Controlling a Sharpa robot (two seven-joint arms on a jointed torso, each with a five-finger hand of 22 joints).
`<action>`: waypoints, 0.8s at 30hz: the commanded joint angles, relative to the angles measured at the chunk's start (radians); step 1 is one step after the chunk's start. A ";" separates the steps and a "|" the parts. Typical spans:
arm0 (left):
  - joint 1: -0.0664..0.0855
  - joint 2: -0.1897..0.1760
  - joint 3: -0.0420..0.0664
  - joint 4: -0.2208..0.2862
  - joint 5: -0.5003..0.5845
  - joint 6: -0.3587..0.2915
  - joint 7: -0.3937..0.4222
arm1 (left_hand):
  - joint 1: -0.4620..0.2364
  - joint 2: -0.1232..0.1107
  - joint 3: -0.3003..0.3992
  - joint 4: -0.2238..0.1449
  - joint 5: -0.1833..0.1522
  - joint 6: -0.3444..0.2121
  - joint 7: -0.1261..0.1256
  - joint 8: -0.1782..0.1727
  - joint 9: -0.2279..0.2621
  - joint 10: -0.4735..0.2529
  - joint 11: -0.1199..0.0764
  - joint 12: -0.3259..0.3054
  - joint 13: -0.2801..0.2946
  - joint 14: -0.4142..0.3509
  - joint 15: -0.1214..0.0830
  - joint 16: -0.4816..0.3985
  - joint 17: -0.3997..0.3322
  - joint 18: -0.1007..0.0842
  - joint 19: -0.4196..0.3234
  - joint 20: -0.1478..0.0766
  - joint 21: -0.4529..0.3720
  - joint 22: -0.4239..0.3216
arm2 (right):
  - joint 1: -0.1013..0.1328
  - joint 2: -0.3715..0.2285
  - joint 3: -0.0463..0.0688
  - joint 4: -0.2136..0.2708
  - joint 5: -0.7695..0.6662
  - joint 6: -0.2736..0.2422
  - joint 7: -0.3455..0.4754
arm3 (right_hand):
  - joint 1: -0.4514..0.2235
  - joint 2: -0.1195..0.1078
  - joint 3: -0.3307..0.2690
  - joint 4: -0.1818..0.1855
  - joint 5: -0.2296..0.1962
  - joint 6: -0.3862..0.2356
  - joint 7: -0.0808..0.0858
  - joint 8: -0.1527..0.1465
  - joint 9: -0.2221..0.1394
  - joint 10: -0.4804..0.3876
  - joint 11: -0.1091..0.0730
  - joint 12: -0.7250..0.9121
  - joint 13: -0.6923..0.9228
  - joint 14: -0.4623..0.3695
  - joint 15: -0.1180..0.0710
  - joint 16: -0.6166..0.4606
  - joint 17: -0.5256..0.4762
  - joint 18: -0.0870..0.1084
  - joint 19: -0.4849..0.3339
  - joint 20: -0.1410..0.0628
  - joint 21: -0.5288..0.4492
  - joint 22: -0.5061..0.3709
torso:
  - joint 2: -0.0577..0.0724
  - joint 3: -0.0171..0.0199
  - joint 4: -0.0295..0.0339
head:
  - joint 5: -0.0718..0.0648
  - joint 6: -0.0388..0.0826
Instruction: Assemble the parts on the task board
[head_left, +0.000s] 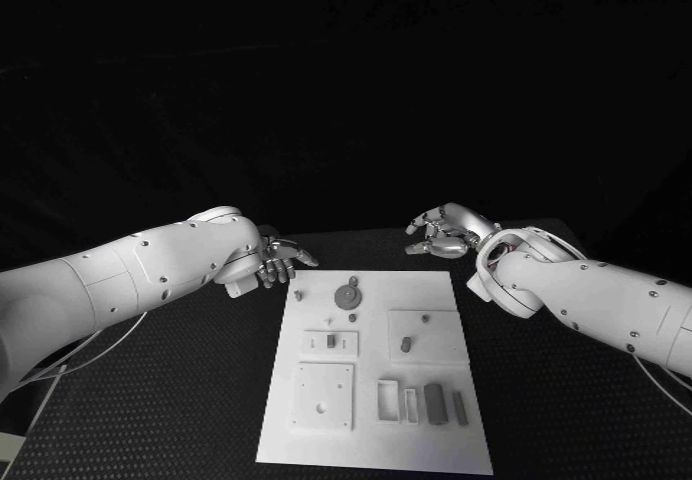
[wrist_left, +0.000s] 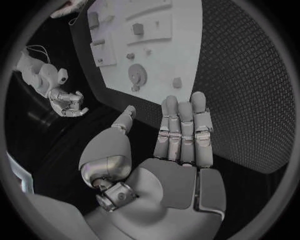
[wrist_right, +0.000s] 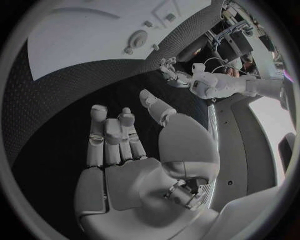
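Left robot hand: the left robot hand hovers just off the far left corner of the task board, fingers extended side by side, thumb apart, holding nothing.
Right robot hand: the right robot hand hangs beyond the board's far right corner, fingers loosely spread and empty; nothing lies in the palm in the right wrist view.
Task board: lies flat on the black table, between the two arms.
Parts: a round disc part sits near the far edge; small pegs stand in the middle plates; slim bar parts lie in a row near the front right.
Step in hand: judged as the start; no part is gripped.
Next move: calls for lowering one hand over a loose part and closing on it squarely.
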 joint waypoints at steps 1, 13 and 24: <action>-0.006 0.016 -0.001 -0.030 -0.029 0.072 0.004 | 0.000 0.016 0.001 -0.010 0.011 -0.004 0.001 -0.005 -0.003 -0.008 0.002 -0.004 0.000 -0.006 0.001 0.004 -0.002 0.016 -0.005 0.004 -0.005 0.016 | 0.000 0.002 0.001 0.000 0.000 0.012 0.006 | -0.004 0.008 -0.002 -0.002 0.002 -0.014 0.021 0.002 -0.001 -0.006 0.000 0.005 -0.002 -0.007 0.003 0.002 -0.001 0.014 0.003 -0.004 -0.003 0.010 | 0.000 -0.0001 0.0008 | 0.000 0.000; -0.044 0.063 -0.003 -0.123 -0.030 0.134 0.008 | -0.005 0.047 -0.009 -0.029 0.062 -0.003 0.003 -0.003 -0.016 -0.009 0.003 -0.004 -0.001 -0.009 0.003 0.007 -0.006 0.013 -0.004 0.005 -0.011 0.019 | 0.000 0.006 0.001 -0.002 0.000 0.014 0.006 | -0.004 0.009 -0.002 -0.002 0.002 -0.014 0.021 0.002 -0.002 -0.006 0.000 0.006 -0.002 -0.007 0.003 0.003 -0.001 0.014 0.003 -0.004 -0.003 0.010 | 0.000 -0.0001 -0.0009 | -0.001 -0.002; -0.056 0.076 -0.003 -0.154 -0.030 0.125 0.022 | -0.010 0.059 -0.012 -0.037 0.088 -0.002 0.002 0.000 -0.022 -0.009 0.003 -0.002 0.000 -0.009 0.004 0.009 -0.007 0.013 -0.002 0.006 -0.012 0.020 | 0.000 0.005 0.001 -0.001 0.000 0.014 0.007 | -0.004 0.009 -0.002 -0.002 0.002 -0.014 0.021 0.002 -0.002 -0.007 0.001 0.006 -0.002 -0.007 0.003 0.003 -0.001 0.014 0.003 -0.004 -0.003 0.010 | 0.000 0.0002 0.0002 | -0.006 -0.005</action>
